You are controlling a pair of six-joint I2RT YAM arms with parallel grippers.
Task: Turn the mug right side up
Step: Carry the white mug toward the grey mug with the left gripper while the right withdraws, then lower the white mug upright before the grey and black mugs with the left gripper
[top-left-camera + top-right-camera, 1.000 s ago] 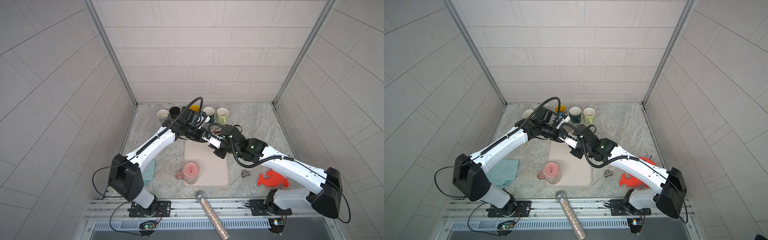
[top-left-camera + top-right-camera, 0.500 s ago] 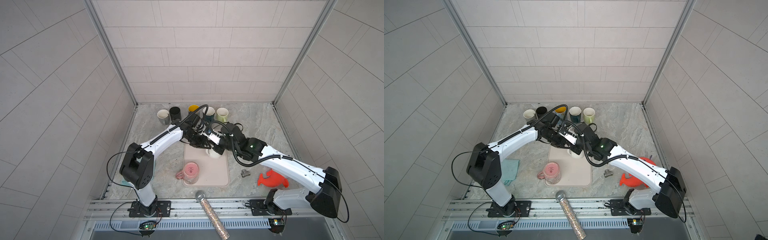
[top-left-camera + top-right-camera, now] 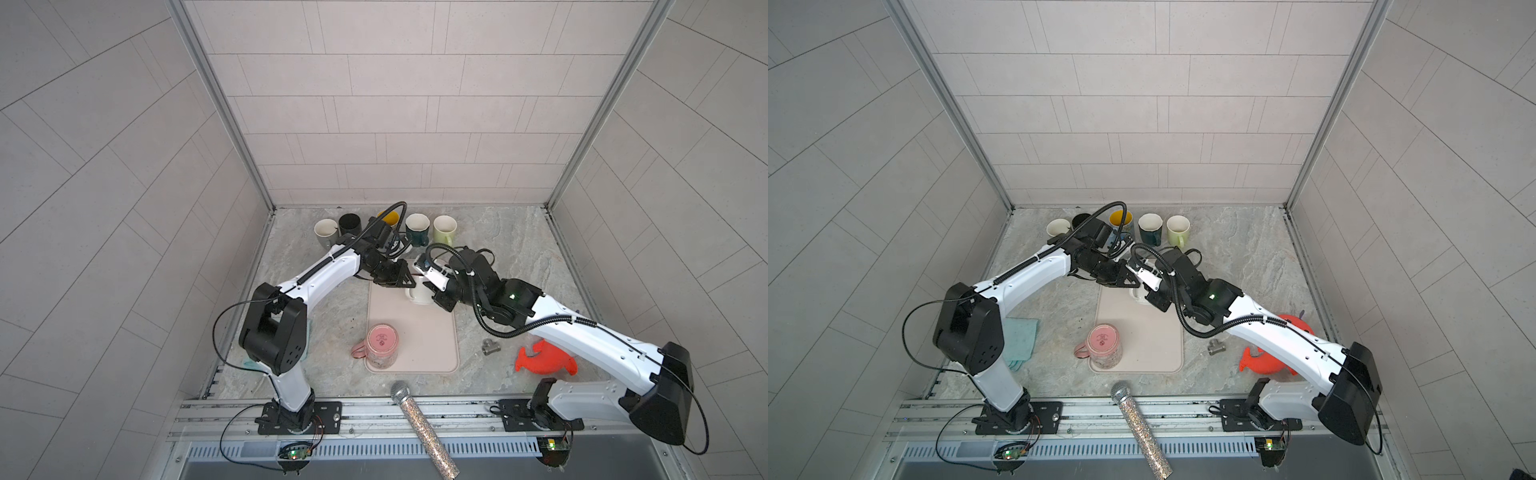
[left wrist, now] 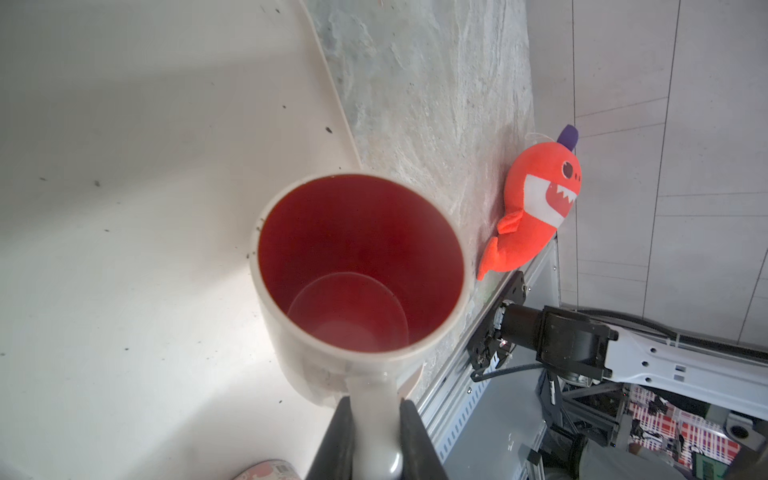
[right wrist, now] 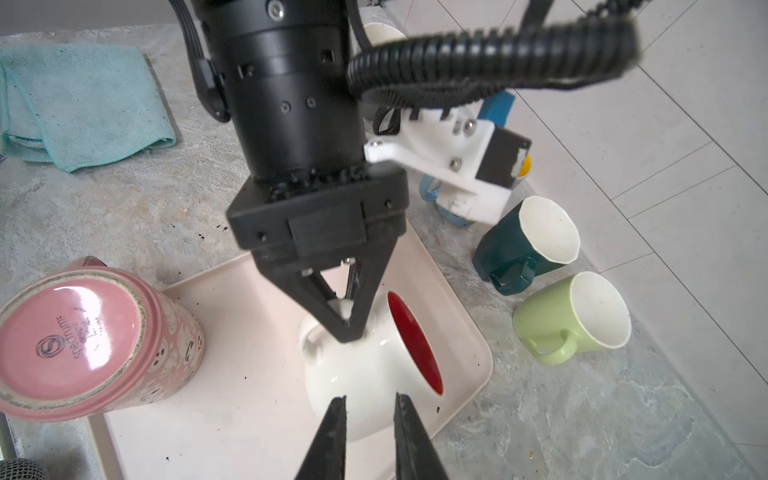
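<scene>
Where both arms meet, just below centre frame in both top views, entry one: white mug [image 3: 419, 294], red inside, over the upper end of the beige mat [image 3: 415, 345]. It is tipped, not upright. In the right wrist view its red mouth turns sideways toward the teal and green mugs. Whether its wall rests on the mat cannot be told.

- left gripper [image 4: 375, 405]: claw clamped on the white mug's handle, one finger on either side.
- right gripper [image 5: 370, 398]: claw tips a little apart with nothing between them, just beside the mug's white wall on the side away from the handle. Touching or not cannot be told.
- pink mug [image 3: 382, 341]: base up, on the lower left corner of the mat, handle to the left.
- Row of five along the back wall, mouths up, left to right: cream mug [image 3: 325, 232], black mug [image 3: 350, 224], yellow mug [image 3: 390, 216] partly behind the left arm, teal mug [image 3: 417, 227], green mug [image 3: 444, 229].
- orange plush [image 3: 544, 358]: lower right, on the marble top [image 3: 498, 249], partly under the right arm.
- metal fitting [image 3: 490, 347]: between mat and plush.
- glitter microphone [image 3: 419, 424]: lower centre, lying across the front rail.
- teal cloth [image 3: 1021, 336]: left of the mat, beside the left arm's base.
</scene>
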